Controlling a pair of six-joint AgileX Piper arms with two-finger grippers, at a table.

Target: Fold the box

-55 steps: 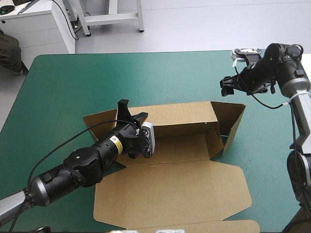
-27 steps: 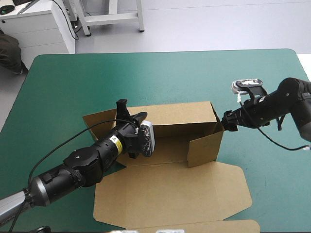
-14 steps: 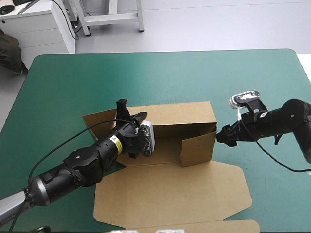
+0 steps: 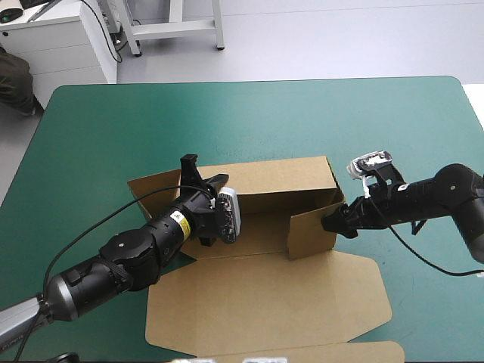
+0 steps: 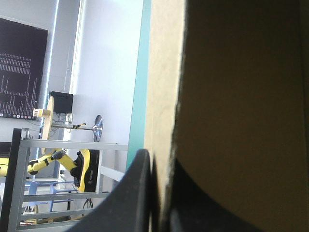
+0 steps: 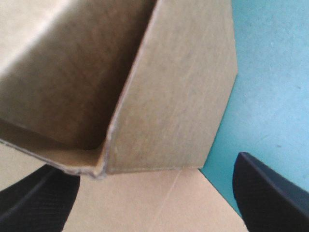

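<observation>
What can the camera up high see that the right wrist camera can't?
Only the high view shows the left gripper pinching the back wall of the box, and the lid lying flat. Only the right wrist view shows the right gripper open, close up to the raised side flap. Both show the brown box and the teal-green cover.

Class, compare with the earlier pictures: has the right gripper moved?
Yes. The right gripper came nearer and leftward, from the table's far edge to the box's right flap.

My left arm [image 4: 128,257] is glossy black, built of rounded segments, with a yellow label [image 4: 180,218] near its wrist and silver-grey at the near end. My right arm [image 4: 446,193] is black too, its fingers [image 6: 270,193] finely dimpled.
</observation>
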